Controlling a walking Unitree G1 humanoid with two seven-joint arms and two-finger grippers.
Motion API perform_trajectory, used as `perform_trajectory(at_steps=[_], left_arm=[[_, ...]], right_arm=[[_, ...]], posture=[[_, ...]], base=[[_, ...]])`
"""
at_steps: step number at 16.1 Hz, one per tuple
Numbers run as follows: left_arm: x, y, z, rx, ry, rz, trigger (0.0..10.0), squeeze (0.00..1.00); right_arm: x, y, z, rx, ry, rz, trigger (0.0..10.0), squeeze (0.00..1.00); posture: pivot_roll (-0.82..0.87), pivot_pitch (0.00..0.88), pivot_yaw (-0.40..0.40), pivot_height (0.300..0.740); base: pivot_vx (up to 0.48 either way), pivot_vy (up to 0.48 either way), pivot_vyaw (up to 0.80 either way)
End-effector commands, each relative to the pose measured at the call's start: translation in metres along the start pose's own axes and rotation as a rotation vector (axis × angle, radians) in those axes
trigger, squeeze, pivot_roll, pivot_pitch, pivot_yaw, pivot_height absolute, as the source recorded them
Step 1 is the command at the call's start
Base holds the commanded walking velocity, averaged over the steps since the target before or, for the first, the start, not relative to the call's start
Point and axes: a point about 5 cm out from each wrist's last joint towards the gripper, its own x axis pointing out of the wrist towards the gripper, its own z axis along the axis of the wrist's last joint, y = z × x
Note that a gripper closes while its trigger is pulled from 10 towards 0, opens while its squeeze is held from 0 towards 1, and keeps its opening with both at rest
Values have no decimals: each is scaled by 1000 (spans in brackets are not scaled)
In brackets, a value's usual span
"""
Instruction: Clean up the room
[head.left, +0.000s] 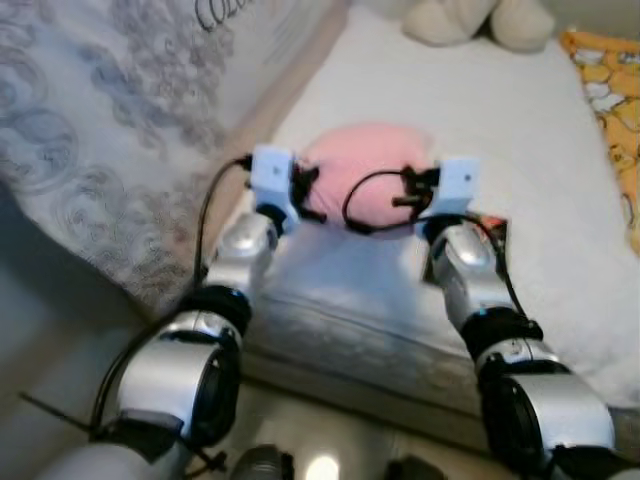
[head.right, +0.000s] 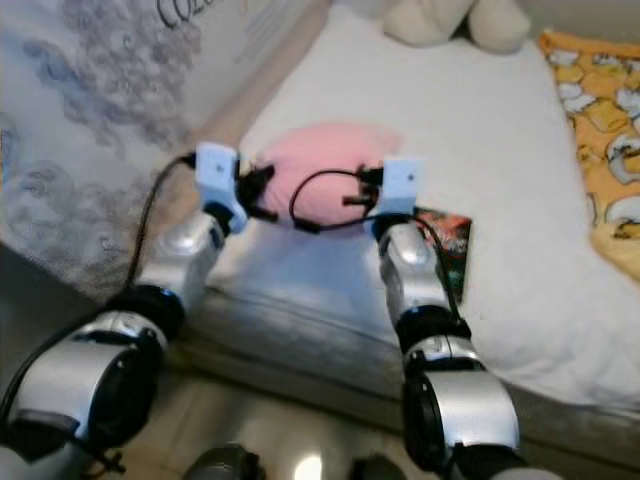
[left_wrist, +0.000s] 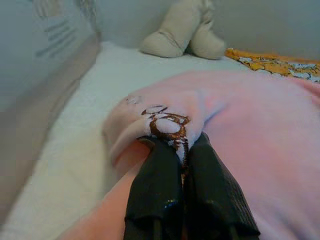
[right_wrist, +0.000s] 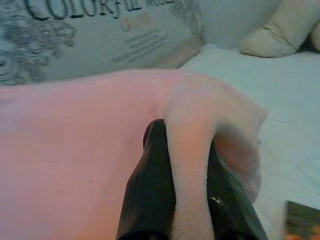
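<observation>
**Pink pillow pinched at two corners, thin grips may slip**

The pink pillow is held up over the white bed (head.left: 520, 150), near its front edge. The left gripper (left_wrist: 180, 150) is clamped on a fold with brown stitching; the right gripper (right_wrist: 187, 165) is closed over a fleece fold. Both bites look shallow, so a quick lift could pull the cloth free.

The head views show a small book (head.right: 445, 232) beside the right arm. The wrist views reveal the pinches themselves and the stuffed toy (left_wrist: 182, 30) up close.
</observation>
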Motion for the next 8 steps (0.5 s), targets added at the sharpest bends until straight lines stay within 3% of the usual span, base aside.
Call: perform_trajectory(at_steps=[1,3,6,7,8], left_arm=[[4,-1,8,-8,-19,-6,0,0],[5,1,6,-22,8,7,0,0],[5,2,7,-7,13,20,0,0],[5,0,7,-9,12,20,510,0],[6,-2,6,4,14,22,4275,0]], right_arm=[[-4,-15,2,-21,-12,-54,0,0],[-4,-14,0,-7,-12,-54,0,0],[-5,-16,1,-17,-16,-64,0,0],[-6,-17,0,-18,-16,-66,0,0],[-6,-18,-1,-25,-8,-79,0,0]], posture=[[16,0,27,728],[13,0,30,728],[10,0,35,728],[10,0,36,728],[11,0,37,728]], base=[[259,405,-763],[259,405,-766],[0,0,0],[0,0,0],[0,0,0]])
